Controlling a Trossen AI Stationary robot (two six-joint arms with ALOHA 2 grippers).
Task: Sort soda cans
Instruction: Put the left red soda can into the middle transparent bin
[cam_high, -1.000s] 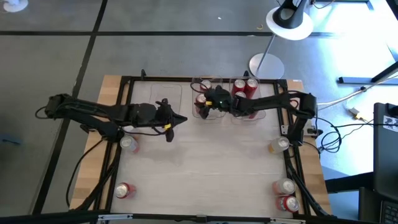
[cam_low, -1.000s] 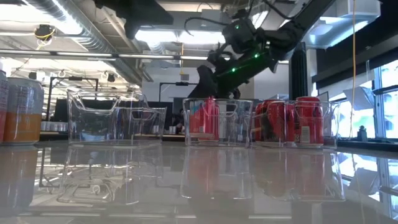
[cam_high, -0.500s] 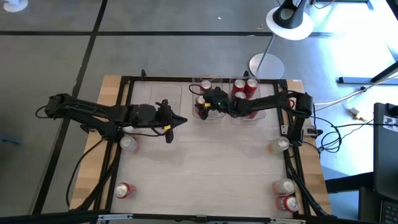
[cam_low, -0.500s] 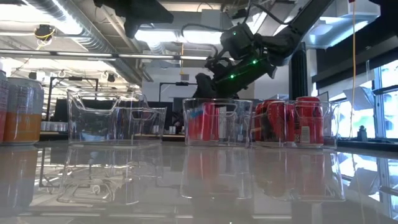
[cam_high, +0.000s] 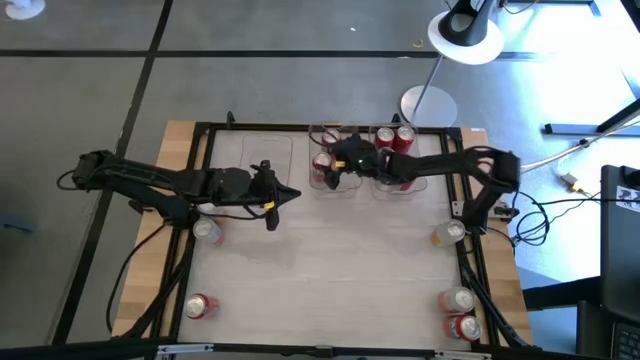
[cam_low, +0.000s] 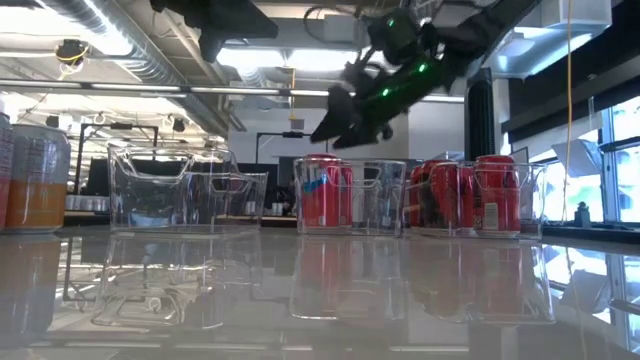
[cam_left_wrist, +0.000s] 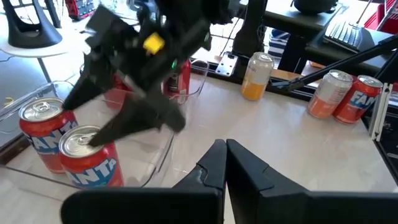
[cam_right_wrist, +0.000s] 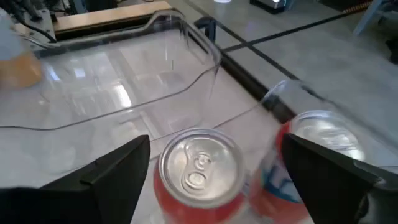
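My right end effector (cam_high: 328, 171) hangs with its fingers spread wide and empty above a red soda can (cam_high: 322, 163) standing in the middle clear bin (cam_low: 350, 196), upper centre of the overhead frame. My left end effector (cam_high: 290, 192) waits closed over the counter (cam_high: 330, 260), centre left, holding nothing.

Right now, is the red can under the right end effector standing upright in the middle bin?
Upright. The red can shows its silver top facing up inside the middle bin, with the open right end effector above it.
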